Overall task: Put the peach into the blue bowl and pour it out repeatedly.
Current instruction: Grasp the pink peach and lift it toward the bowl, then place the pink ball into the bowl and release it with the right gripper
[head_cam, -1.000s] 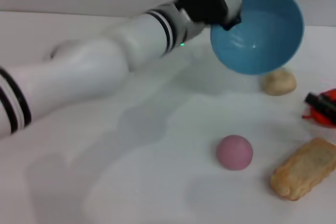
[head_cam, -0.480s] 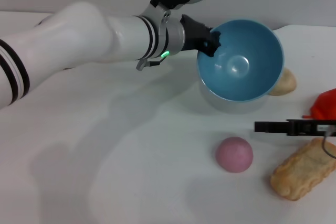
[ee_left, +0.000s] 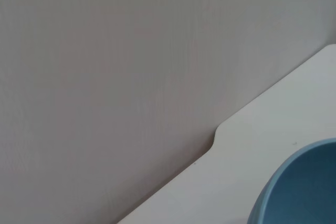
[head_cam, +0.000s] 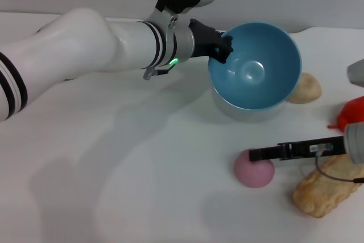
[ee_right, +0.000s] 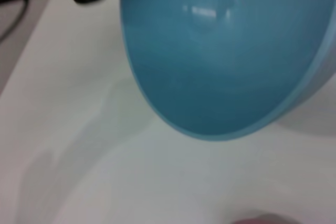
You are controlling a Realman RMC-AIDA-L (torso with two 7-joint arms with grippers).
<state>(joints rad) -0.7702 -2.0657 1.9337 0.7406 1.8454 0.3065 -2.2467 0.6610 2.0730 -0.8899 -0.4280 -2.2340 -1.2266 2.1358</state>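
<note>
In the head view the left gripper (head_cam: 223, 45) had its jaws pinched on the near-left rim of the bowl (head_cam: 256, 66), which sat tilted toward the camera, empty, over its shadow on the white counter (head_cam: 114, 186). The peach (head_cam: 253, 170) lay on the counter in front of the bowl and apart from it. The right gripper (head_cam: 267, 153) reached in from the right, one dark finger lying across the peach's top; whether its jaws were spread or pressed together could not be told. A beige lump (head_cam: 303, 87) lay just to the right of the bowl, a tan bread-like piece (head_cam: 327, 186) near the peach, and a red item (head_cam: 351, 112) at the edge. The left wrist view showed only a curve of the bowl's rim (ee_left: 294, 187), the counter and a grey wall (ee_left: 105, 77). The right wrist view was filled by the bowl's glossy inside (ee_right: 220, 51), with a faint pink edge of the peach at the frame's edge. The peach looked light, matte and apt to roll, so a hold across its widest part seemed best; the bowl looked stiff and slick, making the rim pinch prone to slipping.
</note>
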